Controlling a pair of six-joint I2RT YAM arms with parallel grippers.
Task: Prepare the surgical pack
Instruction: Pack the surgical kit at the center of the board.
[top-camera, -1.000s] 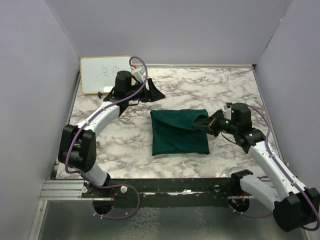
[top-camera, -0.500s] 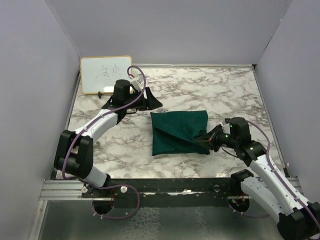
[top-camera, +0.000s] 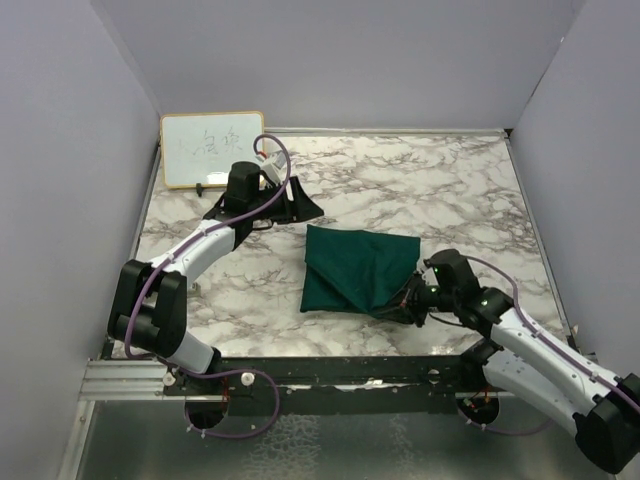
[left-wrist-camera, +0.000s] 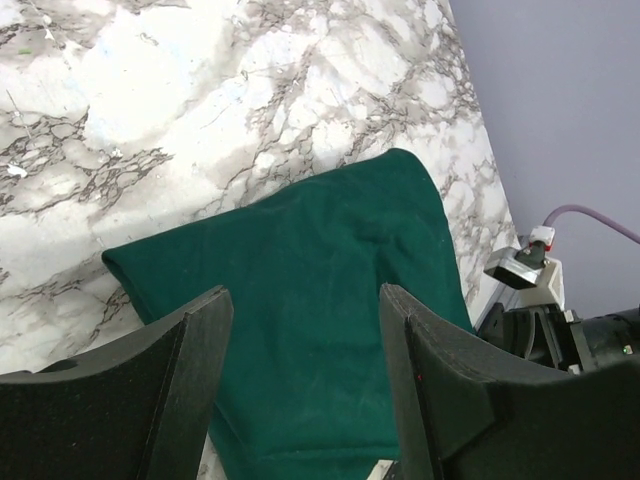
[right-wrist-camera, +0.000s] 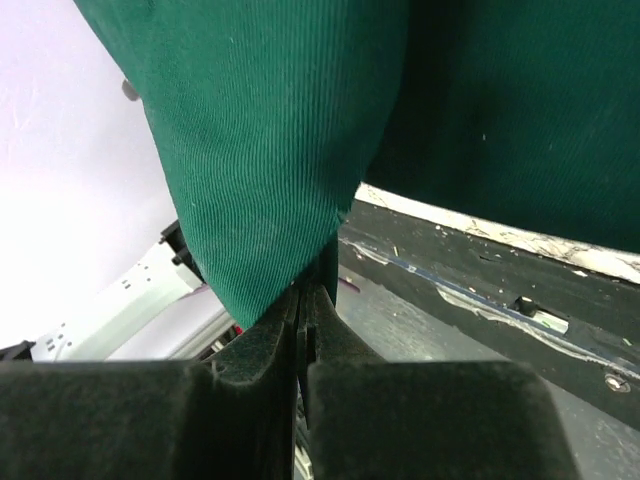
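Right claw (right-wrist-camera: 300, 296) is fully closed on a pinch of the dark green drape (top-camera: 355, 268), taken at the bundle's near right corner, and the fabric is drawn to a peak between the fingertips. Left claw (top-camera: 297, 205) stands open and empty over the far left of the worktop (top-camera: 450, 185), close to the whiteboard (top-camera: 210, 148). The drape lies to its right and nearer the arm bases, apart from it. The right arm is plainly the nearer and is the only one in contact. The bundle sits about mid-worktop, folded into a rough rectangle, its longer side running left to right and its far edge slanting. A diagonal fold crosses the top and the held corner is lifted. No tray, instruments or gauze are visible; whether they lie inside cannot be told.
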